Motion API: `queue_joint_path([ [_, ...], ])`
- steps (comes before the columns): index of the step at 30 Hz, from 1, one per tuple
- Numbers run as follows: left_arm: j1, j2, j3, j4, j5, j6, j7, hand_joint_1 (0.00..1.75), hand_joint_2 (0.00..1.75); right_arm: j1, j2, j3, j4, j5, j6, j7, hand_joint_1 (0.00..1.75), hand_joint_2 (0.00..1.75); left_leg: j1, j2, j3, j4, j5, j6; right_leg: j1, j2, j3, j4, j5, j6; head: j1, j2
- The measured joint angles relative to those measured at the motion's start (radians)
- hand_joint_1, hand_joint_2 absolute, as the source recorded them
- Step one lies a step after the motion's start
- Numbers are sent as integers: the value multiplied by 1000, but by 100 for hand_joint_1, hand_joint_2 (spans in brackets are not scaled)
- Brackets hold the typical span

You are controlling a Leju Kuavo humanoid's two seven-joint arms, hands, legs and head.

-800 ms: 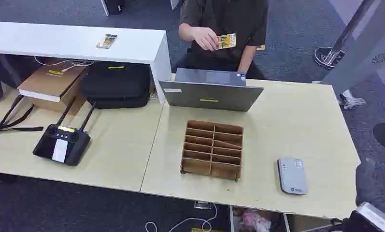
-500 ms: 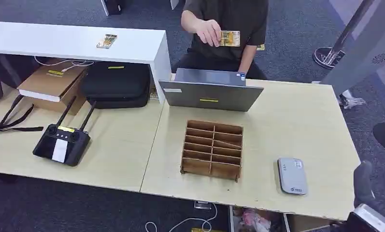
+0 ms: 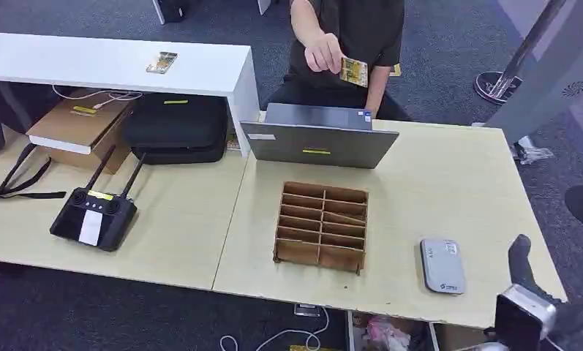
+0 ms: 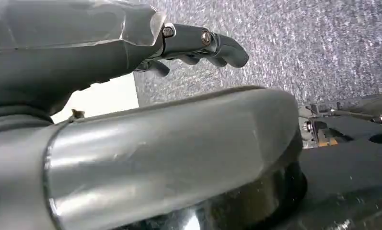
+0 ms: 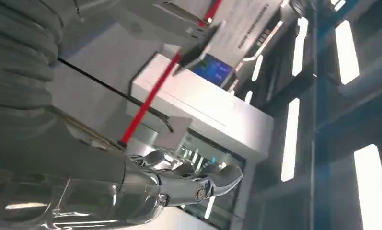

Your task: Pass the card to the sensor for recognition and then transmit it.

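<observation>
Our right robot hand [image 3: 526, 296] at 4 o'clock is empty, fingers apart; card [image 3: 353, 72] at 12 looks thin, stiff, so we'd pinch its free edge.

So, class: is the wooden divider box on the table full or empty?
Empty: every visible slot of the wooden divider box shows bare wood, no cards.

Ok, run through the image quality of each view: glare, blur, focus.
Head view: even light, sharp across the table; only the card in the person's hand is slightly smeared. Left wrist view: the left hand up close is soft, with pale sheen. Right wrist view: bright ceiling light strips blow out behind the right hand.
</observation>
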Motion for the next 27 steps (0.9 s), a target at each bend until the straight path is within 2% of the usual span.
queue_joint_path([
  [5, -5, 3, -28, 0, -33, -19, 2, 0, 0, -220, -19, 83, 195, 65, 8, 244, 0, 175, 0, 2, 3, 0, 3, -1, 0, 3, -1, 0, 3, -1, 0, 0],
  [9, -10, 3, -59, 0, -68, -36, 17, 0, 0, -423, -45, 151, 390, 90, 128, 387, 0, 175, 0, 3, 2, 0, 6, -2, 0, 4, -2, 1, 6, -2, -1, 0],
  [13, -17, 3, -83, 0, -79, -47, 20, 0, 0, -583, -62, 208, 568, 132, 168, 431, 0, 175, 0, 0, 2, 0, 7, -2, 0, 2, -2, 1, 6, -1, -1, 0],
  [16, -18, 3, -98, 0, -80, -56, 20, 0, 0, -664, -69, 242, 663, 169, 176, 449, 0, 175, 0, 1, 2, 0, 7, -2, 0, 2, -2, 1, 6, -1, 0, 0],
  [27, -25, 3, -120, 0, -79, -69, 32, 0, 0, -807, -70, 332, 850, 271, 220, 480, 0, 175, 0, 1, 1, 0, 6, -2, 0, 2, -3, 1, 6, -1, 0, 0],
])
